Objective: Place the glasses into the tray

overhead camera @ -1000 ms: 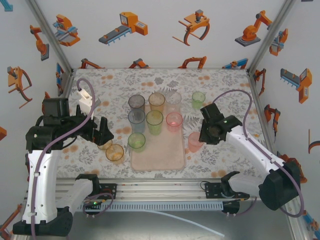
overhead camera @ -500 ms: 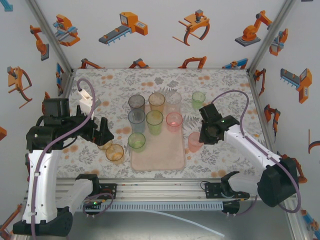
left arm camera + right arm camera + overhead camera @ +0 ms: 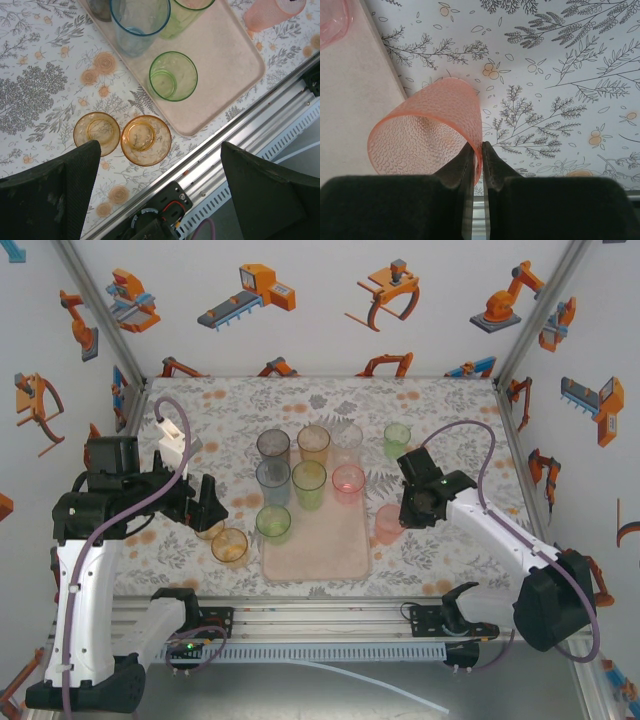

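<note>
**Right tool** (image 3: 476, 150): closed on the wall of a pink glass (image 3: 427, 132) at its rim, with one finger inside and one outside. The pink glass is off the tray (image 3: 355, 100), just beside its right edge and over the patterned surface (image 3: 560, 90). Whether its base touches the surface cannot be told.

**Left tool** (image 3: 160, 147): jaws wide apart, nothing between them. It hangs over the surface left of the tray, above two amber glasses (image 3: 146, 140). These stand upright and side by side on the surface, near the tray's left edge but outside it.

**Tray contents:** seven glasses (image 3: 309, 480), all upright.
- Three stand across the far end.
- Three stand in a row behind the tray's middle.
- One green one (image 3: 173, 76) stands alone against the left rim.

The near half of the tray is otherwise bare.

**Outside the tray:** a further green glass (image 3: 397, 438) stands upright on the surface beyond the far right corner, apart from the tray.
</note>
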